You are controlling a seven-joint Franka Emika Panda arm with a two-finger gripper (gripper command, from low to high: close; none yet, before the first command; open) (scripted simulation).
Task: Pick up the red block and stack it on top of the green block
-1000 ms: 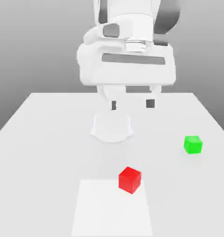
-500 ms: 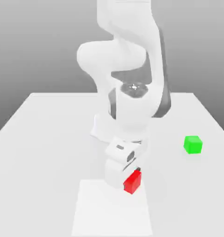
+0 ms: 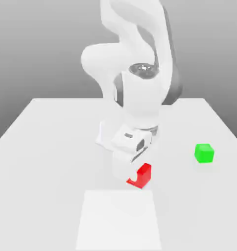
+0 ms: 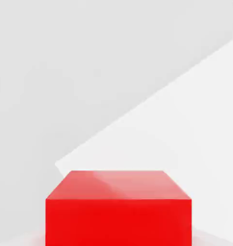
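"So, what's my gripper [image 3: 138, 177] doing?"

"Clenched on the red block [image 3: 146, 175], partly hiding it in the exterior view."

"Why held like that?"

"Top's left uncovered, sides pinched; I'd guess that keeps its underside free for stacking."

"Green block [image 3: 203, 153]?"

"On the table [image 3: 52, 162], exterior view's right, well apart. Likely next: I lift clear, carry across, square up."

Arm: white, smooth, thick rounded segments; dark-grey panel down one side; round dark-grey cap with small bright specks at one joint. Pincer [image 3: 133, 180]: white, boxy housing, softened edges, small dark oval and short dark slot. Base [image 3: 106, 136]: white, flared at foot.
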